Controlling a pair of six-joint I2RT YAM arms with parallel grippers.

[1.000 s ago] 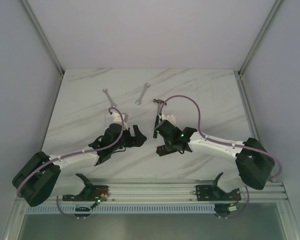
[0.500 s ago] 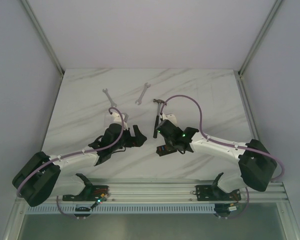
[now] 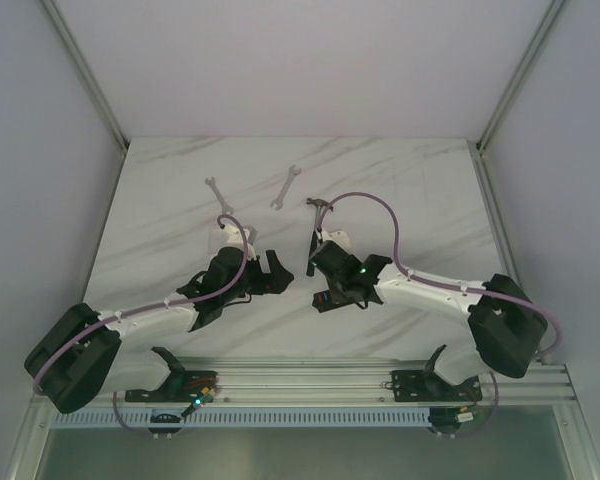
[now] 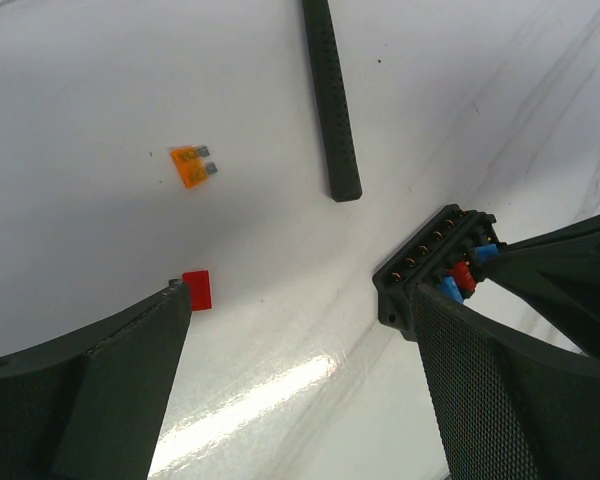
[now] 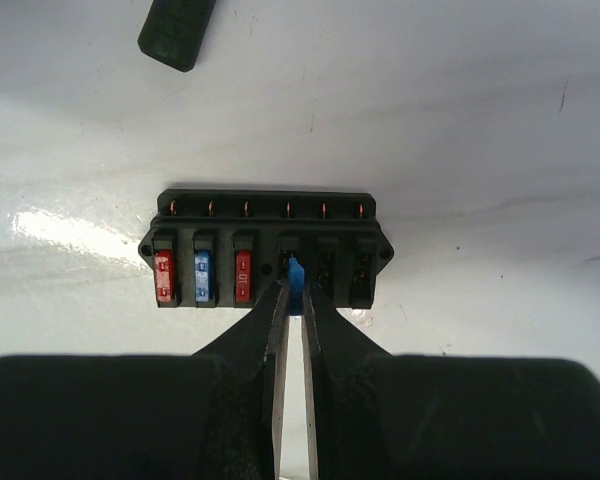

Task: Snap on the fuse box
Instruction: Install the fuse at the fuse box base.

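Right hand [image 5: 292, 288] pinches blue fuse [image 5: 295, 274] at slot 4 of fuse box [image 5: 220, 240]; left hand [image 4: 295, 295] wide open

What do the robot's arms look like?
The left arm and right arm are white tubes with chunky black joints. A purple cable loops along each. A tiny green light glows on the left one. The left hand and right hand are black, with flat, bumpy fingers.

No readable text — anywhere.
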